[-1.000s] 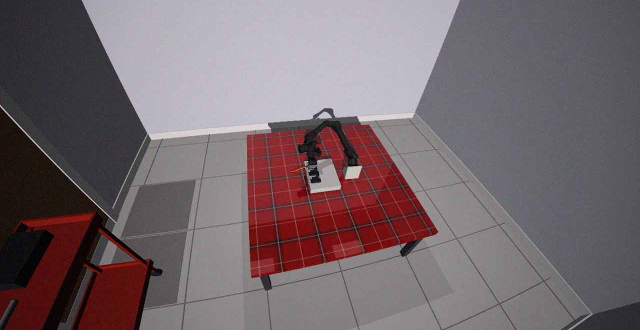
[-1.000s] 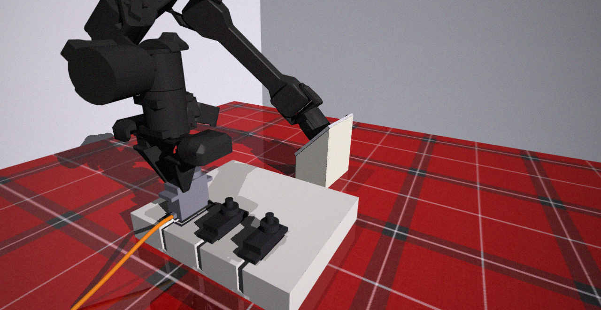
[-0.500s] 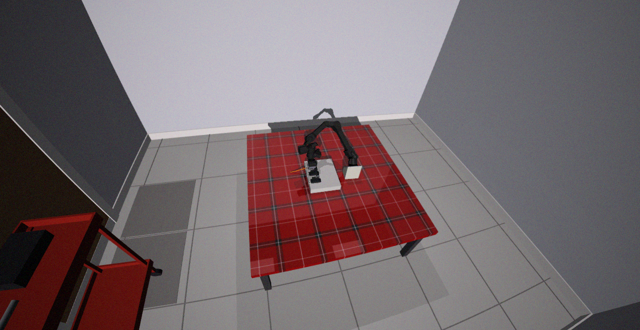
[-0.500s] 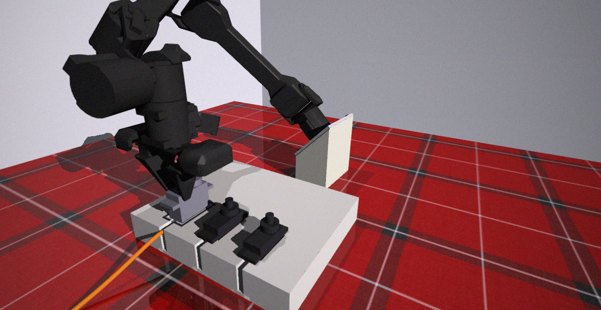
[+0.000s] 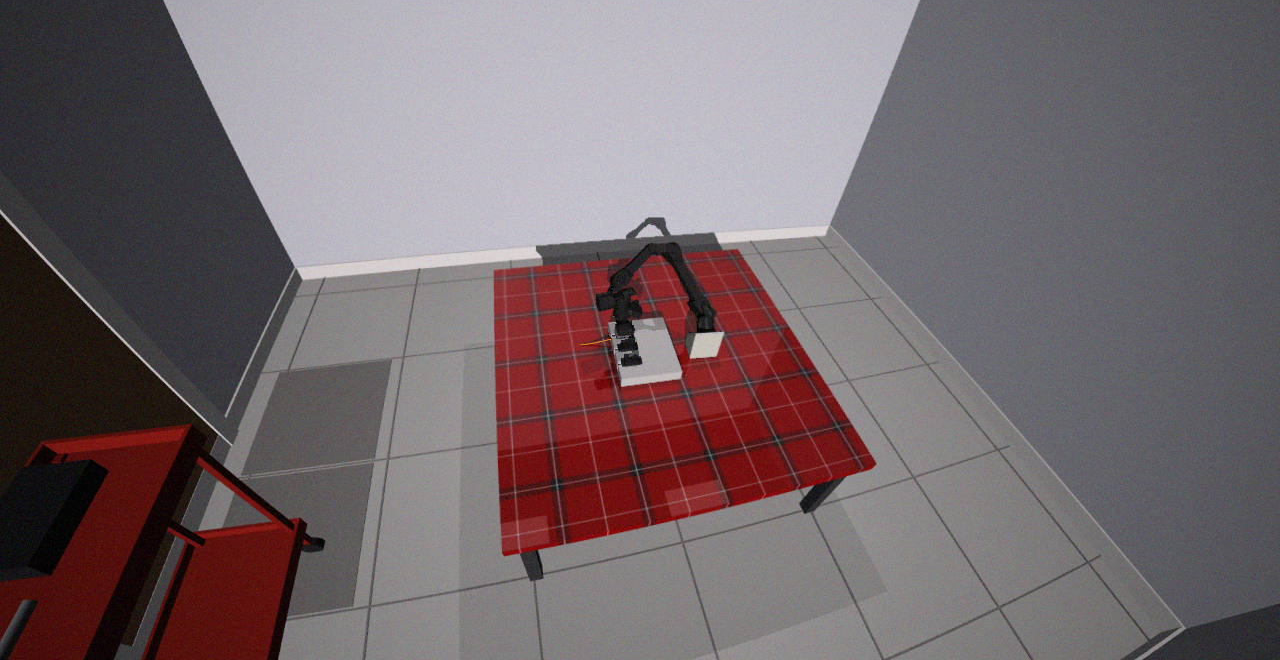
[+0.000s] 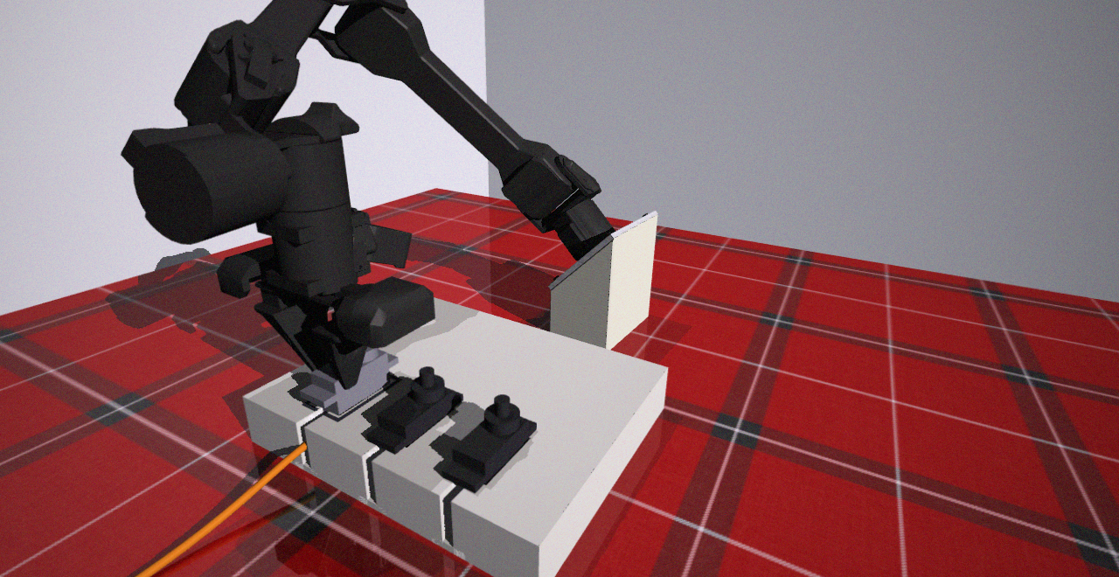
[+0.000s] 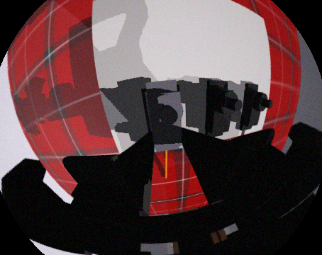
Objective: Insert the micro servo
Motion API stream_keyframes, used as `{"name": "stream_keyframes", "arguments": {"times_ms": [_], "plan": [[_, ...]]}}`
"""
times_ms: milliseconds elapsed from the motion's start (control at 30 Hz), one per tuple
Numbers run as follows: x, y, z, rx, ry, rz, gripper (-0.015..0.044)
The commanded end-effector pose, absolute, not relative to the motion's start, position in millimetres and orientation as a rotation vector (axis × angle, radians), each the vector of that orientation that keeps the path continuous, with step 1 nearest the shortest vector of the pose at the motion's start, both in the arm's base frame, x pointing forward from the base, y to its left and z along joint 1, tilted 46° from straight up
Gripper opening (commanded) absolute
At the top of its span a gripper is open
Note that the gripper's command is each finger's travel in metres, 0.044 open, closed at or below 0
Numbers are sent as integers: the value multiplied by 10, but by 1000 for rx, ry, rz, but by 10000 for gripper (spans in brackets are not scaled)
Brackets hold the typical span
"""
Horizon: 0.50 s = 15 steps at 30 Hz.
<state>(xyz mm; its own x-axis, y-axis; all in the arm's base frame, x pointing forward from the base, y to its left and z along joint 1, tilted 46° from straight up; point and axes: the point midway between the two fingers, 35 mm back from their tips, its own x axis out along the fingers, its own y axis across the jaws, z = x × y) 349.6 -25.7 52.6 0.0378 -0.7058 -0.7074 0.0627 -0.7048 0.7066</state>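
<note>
The loose micro servo (image 6: 337, 399) (image 7: 172, 109) is pale grey. It stands upright at the left end of the white deck (image 6: 563, 385) (image 5: 657, 362) (image 7: 203, 38), its body sunk into the pocket and its ears down at about deck level. My gripper (image 6: 344, 374) (image 5: 627, 347) (image 7: 166, 133) points straight down and is shut on the servo's top, with the shaft showing between the fingers. The orange cable (image 6: 234, 499) (image 5: 592, 343) (image 7: 166, 163) comes out at the deck's front notch and trails across the table.
Two black servos (image 6: 410, 409) (image 6: 484, 444) (image 7: 220, 104) sit in the neighbouring pockets, close to the right of my fingers. The arm's white base box (image 6: 618, 276) (image 5: 705, 344) stands behind the deck. A red cart (image 5: 134, 548) stands on the floor far off.
</note>
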Motion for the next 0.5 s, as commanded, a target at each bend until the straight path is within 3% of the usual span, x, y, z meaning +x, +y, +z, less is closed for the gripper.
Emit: {"name": "stream_keyframes", "arguments": {"times_ms": [0, 400, 467], "plan": [[3499, -279, 498, 1739, -644, -1717, 0], [3503, -361, 418, 1738, -644, -1717, 0], [3499, -345, 433, 1738, -644, -1717, 53]]}}
